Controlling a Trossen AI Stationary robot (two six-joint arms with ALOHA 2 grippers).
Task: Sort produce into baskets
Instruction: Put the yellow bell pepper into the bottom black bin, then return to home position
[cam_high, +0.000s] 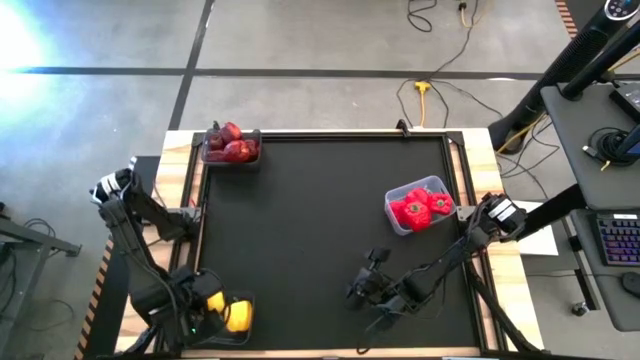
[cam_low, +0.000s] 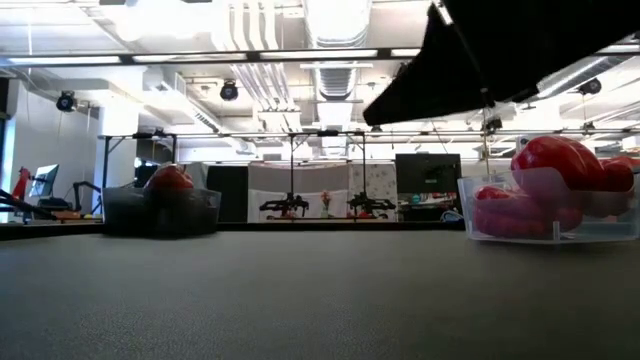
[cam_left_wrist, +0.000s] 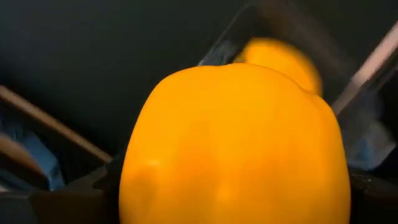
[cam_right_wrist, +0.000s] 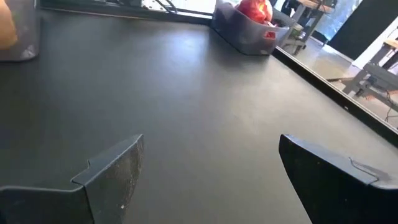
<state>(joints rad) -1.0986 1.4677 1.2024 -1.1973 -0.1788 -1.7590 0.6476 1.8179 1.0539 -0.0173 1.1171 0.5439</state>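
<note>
My left gripper is at the table's near left corner, shut on a yellow bell pepper, over the left end of a clear tub. A second yellow pepper lies in that tub and also shows in the left wrist view. My right gripper is open and empty above the mat, near the front right. A tub of dark maroon fruit stands at the far left. A tub of red peppers stands at the right. My left gripper pinches the yellow pepper's two opposite sides between its two fingers. The pepper fills the gap between them. Whether the pepper rests in the tub or hangs clear of it, I cannot tell.
The black mat is bare between the three tubs. A raised frame runs around the mat's edges. In the low view the maroon fruit tub stands left, the red pepper tub right, and a dark arm is overhead.
</note>
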